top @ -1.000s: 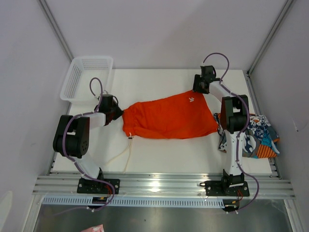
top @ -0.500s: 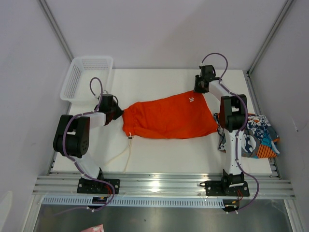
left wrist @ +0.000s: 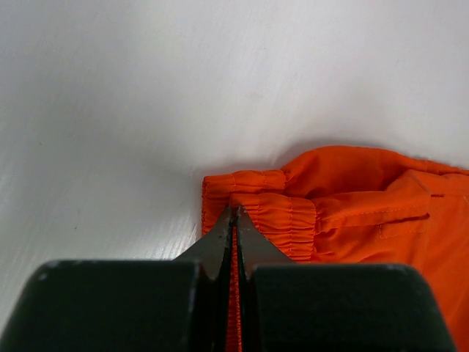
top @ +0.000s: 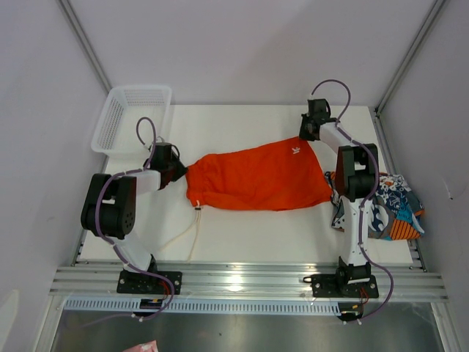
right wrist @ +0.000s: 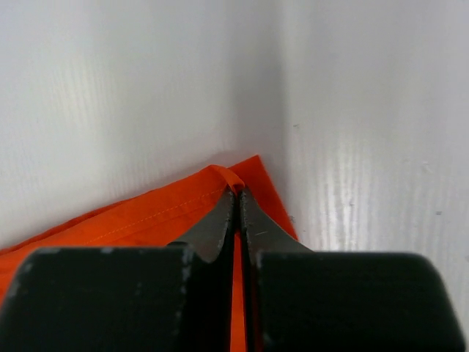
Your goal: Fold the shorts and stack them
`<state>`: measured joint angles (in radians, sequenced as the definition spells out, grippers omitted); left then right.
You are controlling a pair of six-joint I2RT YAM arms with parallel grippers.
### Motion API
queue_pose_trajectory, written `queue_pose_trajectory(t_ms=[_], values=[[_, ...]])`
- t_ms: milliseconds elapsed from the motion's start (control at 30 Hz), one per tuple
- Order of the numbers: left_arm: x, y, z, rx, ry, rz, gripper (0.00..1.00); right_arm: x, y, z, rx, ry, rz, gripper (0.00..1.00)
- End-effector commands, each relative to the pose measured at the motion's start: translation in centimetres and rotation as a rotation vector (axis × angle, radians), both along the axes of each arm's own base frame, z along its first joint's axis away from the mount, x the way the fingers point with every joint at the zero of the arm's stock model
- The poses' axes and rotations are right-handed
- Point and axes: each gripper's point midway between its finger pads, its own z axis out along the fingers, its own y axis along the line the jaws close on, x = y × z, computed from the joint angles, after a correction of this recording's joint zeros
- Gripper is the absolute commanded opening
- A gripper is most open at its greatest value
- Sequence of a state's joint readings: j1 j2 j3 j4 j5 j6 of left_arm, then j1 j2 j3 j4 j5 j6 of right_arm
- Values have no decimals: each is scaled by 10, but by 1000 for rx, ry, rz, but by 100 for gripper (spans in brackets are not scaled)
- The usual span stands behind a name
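Note:
Plain orange shorts (top: pixel 256 178) lie spread across the middle of the white table, white drawstring (top: pixel 196 220) trailing toward the near edge. My left gripper (top: pixel 178 171) is shut on the gathered waistband (left wrist: pixel 260 213) at the cloth's left end, orange fabric pinched between the jaws. At the far right corner my right gripper (top: pixel 303 136) is shut on the leg hem (right wrist: pixel 233 180), a fold of orange caught at the fingertips (right wrist: pixel 222 213). The printed blue, teal, orange and white shorts (top: pixel 388 207) sit crumpled at the table's right edge, beside the right arm.
A white mesh basket (top: pixel 130 117) stands at the far left corner of the table. Grey enclosure walls and metal frame posts close in on both sides. The metal rail (top: pixel 249 282) with both arm bases runs along the near edge.
The right gripper has closed on the far right corner of the orange shorts and shifted slightly right. The left arm and the rest of the cloth have stayed still.

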<state>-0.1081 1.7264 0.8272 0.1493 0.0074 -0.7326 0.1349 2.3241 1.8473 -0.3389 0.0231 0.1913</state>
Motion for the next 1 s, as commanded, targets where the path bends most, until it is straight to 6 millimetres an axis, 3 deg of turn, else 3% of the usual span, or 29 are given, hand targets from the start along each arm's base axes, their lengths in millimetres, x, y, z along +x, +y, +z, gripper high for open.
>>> queue_pose_trajectory(t_ms=[0, 367, 433, 467, 533, 633, 733, 800, 833, 867, 900, 933, 967], values=[[-1, 9, -5, 37, 27, 17, 0, 18, -26, 57, -19, -119, -91, 0], [-1, 10, -5, 35, 31, 29, 0, 31, -38, 56, 12, -113, -117, 2], [-2, 11, -5, 36, 34, 28, 0, 31, -36, 49, 20, -93, -103, 21], [-2, 10, -4, 34, 34, 23, 0, 32, -34, 48, 28, -89, -99, 40], [0, 10, -2, 42, 32, 14, 0, 32, -32, 52, 34, -98, -100, 53], [1, 14, 8, 57, 6, 27, 0, 36, -31, 72, 45, -135, -95, 62], [1, 18, 18, 82, -15, 31, 8, 33, -27, 92, 62, -150, -84, 63], [-1, 18, 22, 85, -19, 29, 16, 26, -14, 117, 126, -179, -50, 62], [-1, 18, 27, 86, -33, 27, 19, 13, 2, 108, 184, -147, 3, 59], [-2, 18, 29, 81, -42, 26, 28, 9, 13, 135, 245, -207, 27, 58], [-4, 16, 30, 72, -48, 16, 30, 2, 23, 141, 291, -211, 53, 56], [-2, 14, 39, 63, -71, 15, 33, -19, 47, 128, 367, -161, 134, 54], [-3, 14, 40, 58, -74, 14, 43, -25, 62, 150, 432, -202, 171, 54]])
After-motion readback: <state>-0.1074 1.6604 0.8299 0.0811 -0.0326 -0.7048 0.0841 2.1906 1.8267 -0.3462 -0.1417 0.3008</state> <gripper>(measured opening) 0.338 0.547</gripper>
